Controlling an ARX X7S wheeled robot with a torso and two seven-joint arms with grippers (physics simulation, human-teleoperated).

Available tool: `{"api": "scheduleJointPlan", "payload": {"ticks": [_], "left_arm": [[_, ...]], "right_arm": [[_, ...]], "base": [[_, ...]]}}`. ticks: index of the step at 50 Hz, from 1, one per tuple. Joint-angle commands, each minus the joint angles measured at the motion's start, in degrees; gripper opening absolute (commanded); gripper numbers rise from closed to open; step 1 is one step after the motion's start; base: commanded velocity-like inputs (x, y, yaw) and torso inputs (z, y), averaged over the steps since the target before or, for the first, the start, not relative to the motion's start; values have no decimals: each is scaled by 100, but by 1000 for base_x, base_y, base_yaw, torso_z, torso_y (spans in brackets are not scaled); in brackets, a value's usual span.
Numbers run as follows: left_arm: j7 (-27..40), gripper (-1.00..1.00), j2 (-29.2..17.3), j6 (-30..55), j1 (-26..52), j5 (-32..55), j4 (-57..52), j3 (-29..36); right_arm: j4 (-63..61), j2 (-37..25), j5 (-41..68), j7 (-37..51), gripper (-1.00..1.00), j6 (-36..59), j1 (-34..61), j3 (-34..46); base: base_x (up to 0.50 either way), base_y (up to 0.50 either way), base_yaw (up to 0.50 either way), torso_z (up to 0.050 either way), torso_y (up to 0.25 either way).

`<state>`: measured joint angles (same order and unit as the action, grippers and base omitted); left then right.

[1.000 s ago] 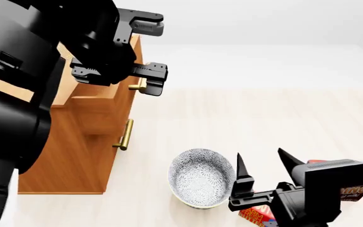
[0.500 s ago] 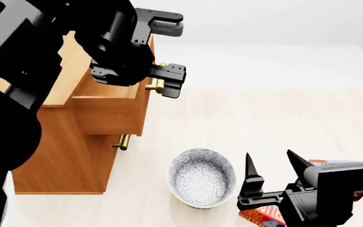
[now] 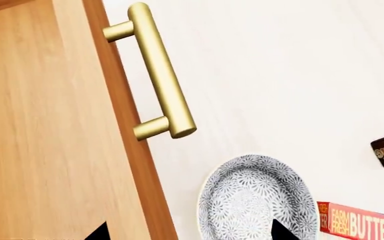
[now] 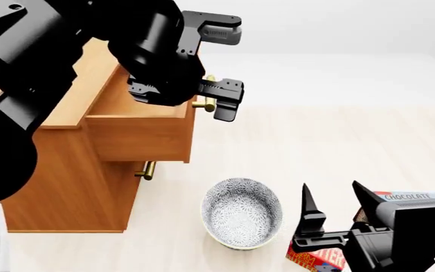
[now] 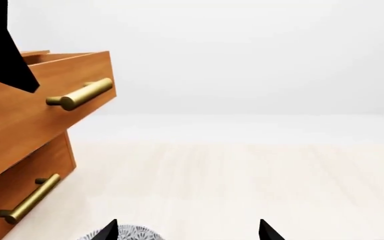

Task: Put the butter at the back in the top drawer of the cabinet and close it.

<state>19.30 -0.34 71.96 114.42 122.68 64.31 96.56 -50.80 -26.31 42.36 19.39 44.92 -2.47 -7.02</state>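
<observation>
Head view: butter [image 4: 314,260] lies directly beneath my spread, empty right claw [image 4: 337,212]; my parted left claw [image 4: 221,68] straddles the top drawer's handle [image 4: 203,103].

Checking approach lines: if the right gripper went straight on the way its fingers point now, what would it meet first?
Nothing close, as far as shown. The right gripper points across bare floor toward the far wall; the open top drawer lies off to one side, though depth is unclear.

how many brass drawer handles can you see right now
2. One is on the pulled-out top drawer, its handle sticking out front; the other handle is on the drawer below. A third may be hidden lower on the cabinet.
</observation>
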Motion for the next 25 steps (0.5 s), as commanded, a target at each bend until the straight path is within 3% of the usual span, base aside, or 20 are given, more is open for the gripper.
{"api": "scheduleJointPlan", "payload": {"ticks": [1, 25], "left_arm": [[161, 100, 34, -145, 49, 628, -319, -144], [-82, 100, 34, -830, 8, 913, -555, -256]], "right_arm": [[-11, -39, 85, 1, 100, -62, -77, -108], [-17, -111, 235, 15, 100, -200, -228, -330]], "base": [[0, 0, 0, 0, 0], [0, 0, 0, 0, 0]]}}
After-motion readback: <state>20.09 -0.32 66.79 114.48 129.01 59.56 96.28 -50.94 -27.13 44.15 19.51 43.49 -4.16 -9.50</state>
